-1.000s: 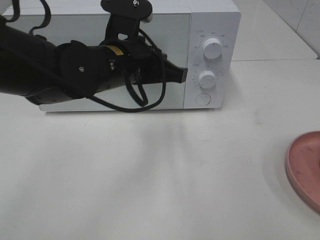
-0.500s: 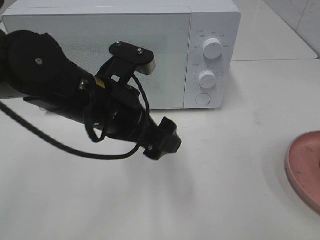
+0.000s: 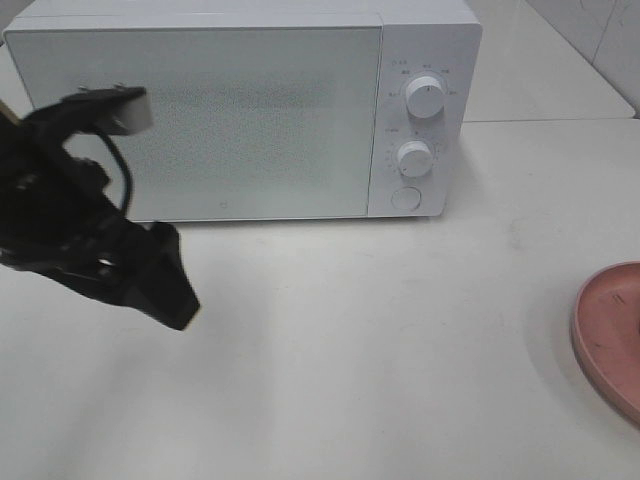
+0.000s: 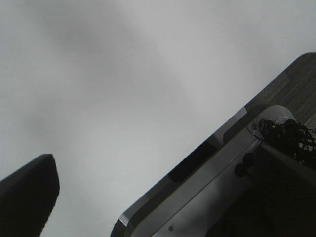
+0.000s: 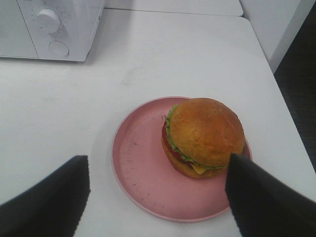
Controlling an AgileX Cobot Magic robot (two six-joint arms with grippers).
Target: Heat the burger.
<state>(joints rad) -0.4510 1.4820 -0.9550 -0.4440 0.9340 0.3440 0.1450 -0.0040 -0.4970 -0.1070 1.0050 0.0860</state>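
Observation:
The burger (image 5: 205,136), with a tan-brown bun, green lettuce and red and yellow filling, sits on a pink plate (image 5: 138,168) at the table's right. My right gripper (image 5: 157,165) hangs open above the plate, its two dark fingers on either side of it and apart from the burger. In the exterior high view only the plate's rim (image 3: 605,335) shows; the burger is cut off. The white microwave (image 3: 250,110) stands at the back with its door closed. My left gripper (image 3: 165,285) hovers low over the table left of centre, open and empty; both fingers show in the left wrist view.
Two knobs (image 3: 424,97) and a round button (image 3: 405,198) are on the microwave's right panel. The table's front edge (image 4: 197,168) and some cables (image 4: 284,133) appear in the left wrist view. A white wall or cabinet (image 5: 276,24) stands beyond the table's right side.
My left arm has drawn back from the microwave door's right edge, swinging down and to the left over the table. The door stays closed. The right arm has not moved.

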